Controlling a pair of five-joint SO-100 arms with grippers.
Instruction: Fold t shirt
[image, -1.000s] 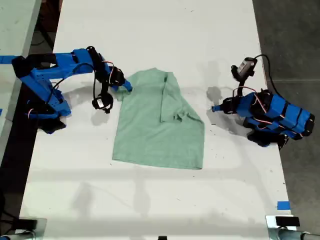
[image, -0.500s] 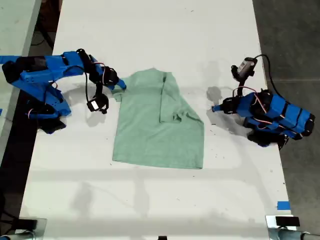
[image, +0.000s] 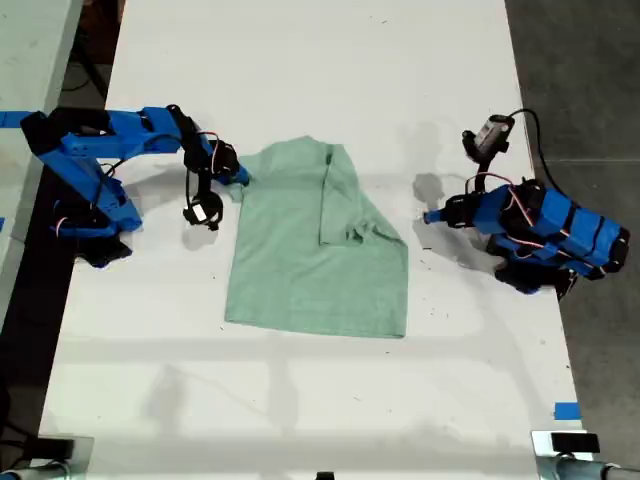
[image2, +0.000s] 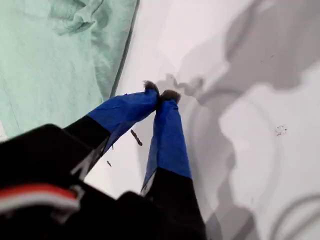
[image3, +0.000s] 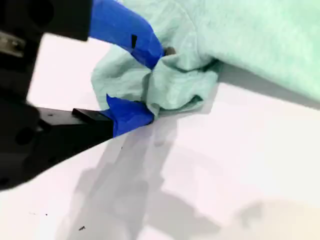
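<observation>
One t shirt (image: 318, 245) is counted on the one white table (image: 300, 60). Two blue arms are seen, one at the exterior view's left (image: 100, 150) and one at its right (image: 540, 225), each carrying one end effector. Three pieces of blue tape are spotted: one (image: 566, 410) at the table's near right edge, two (image: 10, 119) at the far left.

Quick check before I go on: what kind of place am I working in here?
Likely a lab or workshop bench for robot trials, not a home: a long bare white table, two blue arms fixed at its sides with loose wiring, grey floor beyond, and blue tape markers. Only the t shirt lies on it.
</observation>
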